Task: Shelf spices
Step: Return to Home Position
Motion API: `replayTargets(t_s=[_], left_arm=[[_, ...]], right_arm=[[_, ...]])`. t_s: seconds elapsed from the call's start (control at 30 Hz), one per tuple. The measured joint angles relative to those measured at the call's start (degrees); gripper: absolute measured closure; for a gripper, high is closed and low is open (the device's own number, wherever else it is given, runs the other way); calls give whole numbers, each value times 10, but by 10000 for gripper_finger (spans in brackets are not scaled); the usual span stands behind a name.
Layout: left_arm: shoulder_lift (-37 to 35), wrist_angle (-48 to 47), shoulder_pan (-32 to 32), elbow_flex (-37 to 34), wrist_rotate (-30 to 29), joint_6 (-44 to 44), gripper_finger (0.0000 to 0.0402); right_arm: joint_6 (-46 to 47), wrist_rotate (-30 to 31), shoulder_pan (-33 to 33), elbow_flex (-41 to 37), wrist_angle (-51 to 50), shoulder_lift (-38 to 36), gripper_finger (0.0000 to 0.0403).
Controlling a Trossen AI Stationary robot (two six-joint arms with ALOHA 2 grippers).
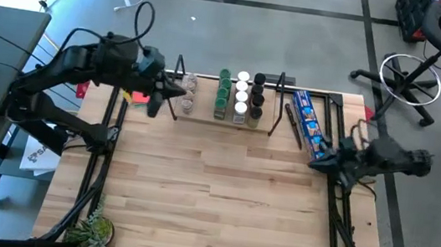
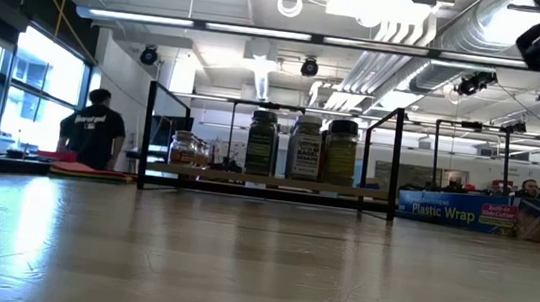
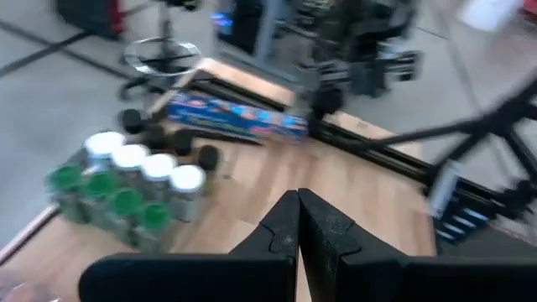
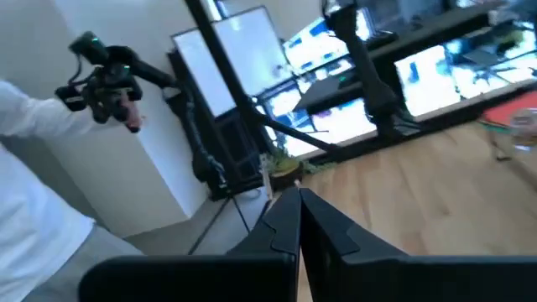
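High view: spice jars (image 1: 241, 96) upright in green-, white-, black-lidded columns mid-shelf; clear jars (image 1: 190, 86) toward left end. Shelf (image 1: 204, 116) long axis along far edge of table (image 1: 212, 194); broad bare wood in front. Left gripper (image 1: 176, 92) by shelf's left end, fingers pressed together; right gripper (image 1: 318, 162) at right edge, likewise.

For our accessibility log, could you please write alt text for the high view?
Seen from above, a shelf at the table's far edge holds rows of jars with green, white and black lids. The left gripper hovers at the shelf's left end; the right gripper hangs by the table's right edge near a blue packet.
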Motion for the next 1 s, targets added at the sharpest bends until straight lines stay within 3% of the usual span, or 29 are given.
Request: replayTargets(t_s=[0.23, 0.43, 0.6, 0.8, 1.0], left_arm=[[-55, 3, -19, -72, 19, 7, 402], [-161, 113, -18, -238, -21, 7, 402], [-262, 277, -7, -414, -21, -3, 402], [-349, 423, 12, -600, 13, -19, 402], [-417, 546, 25, -748, 29, -3, 402]], right_arm=[[9, -21, 0, -133, 217, -14, 403], [52, -20, -3, -223, 361, -19, 403], [47, 3, -8, -229, 357, -19, 403], [50, 121, -15, -229, 279, -19, 403], [50, 127, -15, -229, 211, -17, 403]])
